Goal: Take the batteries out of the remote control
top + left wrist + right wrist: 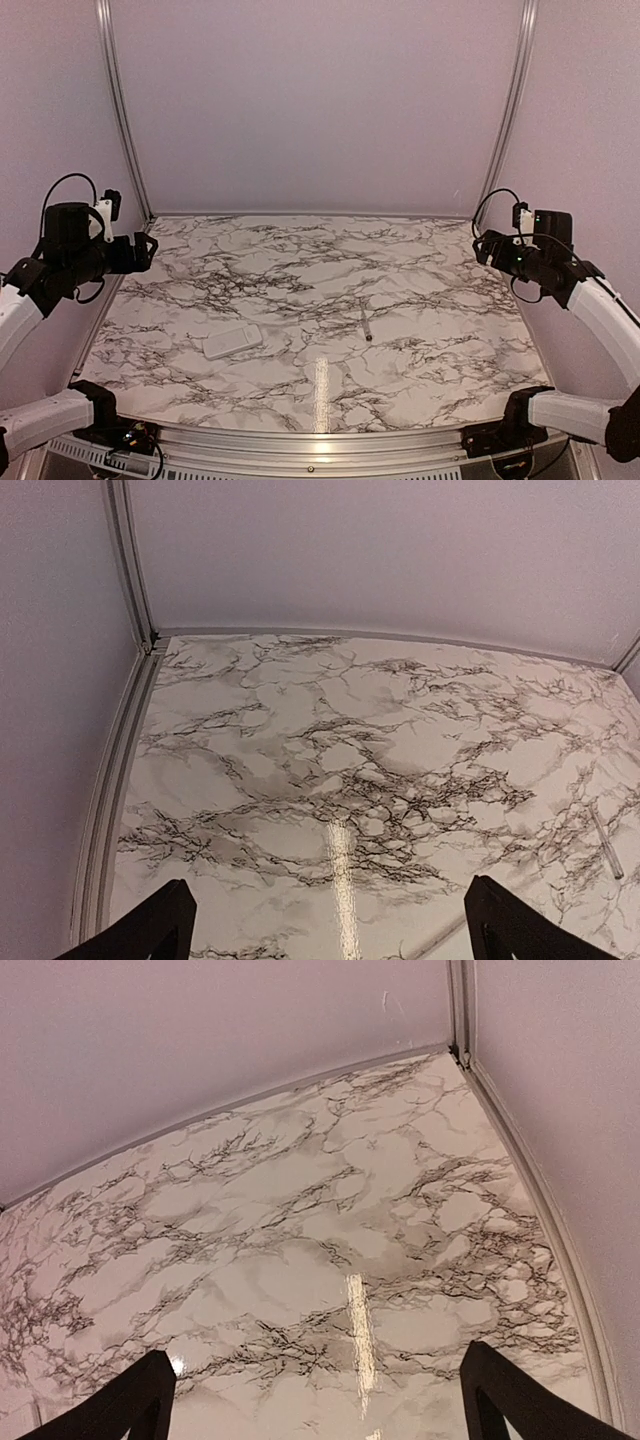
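Left gripper (330,930) and right gripper (320,1400) both gape empty; the remote control (232,341) at 7 o'clock, seemingly closed, could skate away if pried one-handed.

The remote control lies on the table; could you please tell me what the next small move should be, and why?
Probably lower the left end effector toward the remote control: it lies on the left half of the table, touched by nothing, while that end effector hangs open and empty, raised at the left edge.
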Motion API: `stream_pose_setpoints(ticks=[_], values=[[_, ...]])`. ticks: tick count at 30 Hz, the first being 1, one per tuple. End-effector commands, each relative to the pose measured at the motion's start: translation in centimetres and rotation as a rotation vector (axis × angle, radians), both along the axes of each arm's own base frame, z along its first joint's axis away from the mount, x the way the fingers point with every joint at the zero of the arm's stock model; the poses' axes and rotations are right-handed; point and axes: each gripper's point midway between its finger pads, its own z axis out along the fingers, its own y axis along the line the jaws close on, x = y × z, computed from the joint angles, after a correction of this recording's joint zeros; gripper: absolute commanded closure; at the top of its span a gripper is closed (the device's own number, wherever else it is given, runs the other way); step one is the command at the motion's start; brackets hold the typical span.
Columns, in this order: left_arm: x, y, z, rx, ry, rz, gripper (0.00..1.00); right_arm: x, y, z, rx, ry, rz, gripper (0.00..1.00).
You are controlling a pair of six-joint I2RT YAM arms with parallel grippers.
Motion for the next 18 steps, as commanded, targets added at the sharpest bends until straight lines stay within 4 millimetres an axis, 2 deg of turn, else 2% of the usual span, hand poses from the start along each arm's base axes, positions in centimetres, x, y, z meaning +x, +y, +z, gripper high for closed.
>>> stream_pose_setpoints(ticks=[1, 7, 10, 13, 18], values=[[-0.1, -3.8, -0.9, 0.088, -0.032, -0.259, 0.01, 0.0, 0.1, 0.8, -0.033, -0.009, 0.037, 0.02], [-1.8, -7.3, -4.3, 0.256, 0.008, -0.561, 0.01, 0.4, 0.7, 0.8, -0.025, -0.002, 0.068, 0.02], [-3.0, -8.4, -5.3, 0.344, -0.021, -0.696, 0.01, 0.6, 0.7, 1.0, -0.029, -0.003, 0.076, 0.02], [-3.8, -8.9, -5.4, 0.405, -0.063, -0.773, 0.01, 0.9, 0.8, 1.3, -0.047, -0.005, 0.089, 0.02], [-4.6, -9.8, -7.1, 0.448, -0.061, -0.889, 0.01, 0.9, 1.2, 1.7, -0.048, -0.011, 0.12, 0.02]])
